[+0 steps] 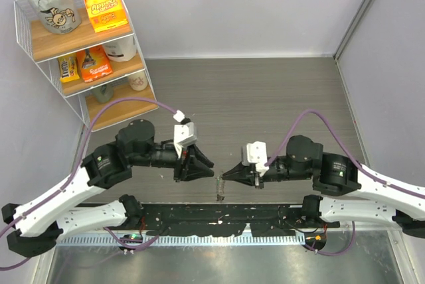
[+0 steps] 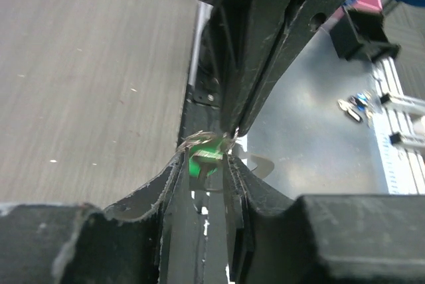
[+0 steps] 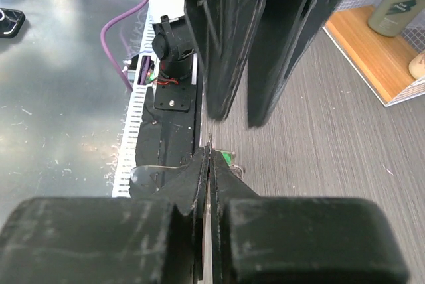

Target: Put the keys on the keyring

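The keys (image 2: 202, 163), visible as one bright green head, hang at the tips of the right gripper (image 3: 208, 159), just beyond the open tips of the left gripper. The keyring (image 2: 260, 164) curls as a thin silvery loop just beside both sets of tips. Below the tips, the black mounting rail (image 1: 219, 214) runs along the table's near edge. Beyond the tips the wood-grain table (image 1: 265, 98) stretches away, with a wire shelf (image 1: 113, 115) well off past the left gripper. The left gripper's fingers (image 2: 174, 181) stand narrowly parted and empty, just short of the green head. The right gripper's fingers are pressed together, and what they pinch is hidden. The left arm (image 1: 66, 191) and right arm (image 1: 375, 181) fold inward, forearms near level, grippers pointing tip to tip.
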You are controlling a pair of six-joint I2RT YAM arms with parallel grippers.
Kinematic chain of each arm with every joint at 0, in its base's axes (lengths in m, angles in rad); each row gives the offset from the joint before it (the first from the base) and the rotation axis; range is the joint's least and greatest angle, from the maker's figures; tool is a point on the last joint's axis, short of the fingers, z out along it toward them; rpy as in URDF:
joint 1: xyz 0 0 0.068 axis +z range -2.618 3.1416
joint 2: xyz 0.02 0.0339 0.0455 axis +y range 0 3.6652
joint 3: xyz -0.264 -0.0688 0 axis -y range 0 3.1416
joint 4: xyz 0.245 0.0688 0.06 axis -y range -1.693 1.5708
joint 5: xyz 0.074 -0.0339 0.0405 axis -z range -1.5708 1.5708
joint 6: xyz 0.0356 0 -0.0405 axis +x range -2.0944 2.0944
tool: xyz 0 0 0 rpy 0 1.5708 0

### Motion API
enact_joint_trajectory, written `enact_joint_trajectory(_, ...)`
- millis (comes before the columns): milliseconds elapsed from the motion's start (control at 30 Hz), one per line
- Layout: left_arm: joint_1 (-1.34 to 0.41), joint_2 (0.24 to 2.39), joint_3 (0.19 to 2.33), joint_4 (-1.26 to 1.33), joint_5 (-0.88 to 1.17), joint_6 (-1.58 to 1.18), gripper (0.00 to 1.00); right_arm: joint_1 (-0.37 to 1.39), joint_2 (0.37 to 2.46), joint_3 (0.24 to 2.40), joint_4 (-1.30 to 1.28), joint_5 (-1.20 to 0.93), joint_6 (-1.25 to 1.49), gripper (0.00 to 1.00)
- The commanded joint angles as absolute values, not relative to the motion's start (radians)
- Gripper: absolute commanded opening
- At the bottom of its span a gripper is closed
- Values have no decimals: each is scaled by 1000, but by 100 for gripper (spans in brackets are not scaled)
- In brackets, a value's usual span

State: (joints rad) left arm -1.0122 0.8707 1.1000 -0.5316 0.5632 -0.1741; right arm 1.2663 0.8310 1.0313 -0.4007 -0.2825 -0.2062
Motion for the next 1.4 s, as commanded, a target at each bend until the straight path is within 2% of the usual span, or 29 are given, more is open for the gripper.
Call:
enact_joint_trajectory(0, -1009, 740, 1037, -338, 396, -219, 34, 1270, 730, 936, -180, -250, -152, 5)
enact_joint_trajectory(167, -1009, 680, 971, -189, 437, -271, 38, 1270, 669, 853, -26, -215, -121, 5)
enact_joint_trajectory(367, -1009, 701, 951, -109, 468, -316, 37, 1272, 585, 732, 245, -209, -106, 6)
enact_joint_trajectory(600, -1008, 733, 956, -22, 515, -354, 37, 1272, 545, 663, 435, -190, -103, 5)
enact_joint_trajectory(933, -1009, 750, 947, 64, 568, -387, 38, 1272, 566, 681, 440, -152, -103, 5)
enact_joint_trajectory(1067, -1008, 742, 928, 123, 569, -384, 43, 1270, 577, 693, 436, -141, -80, 5)
enact_joint_trajectory(1367, -1009, 772, 925, 181, 591, -383, 43, 1272, 589, 718, 429, -124, -55, 5)
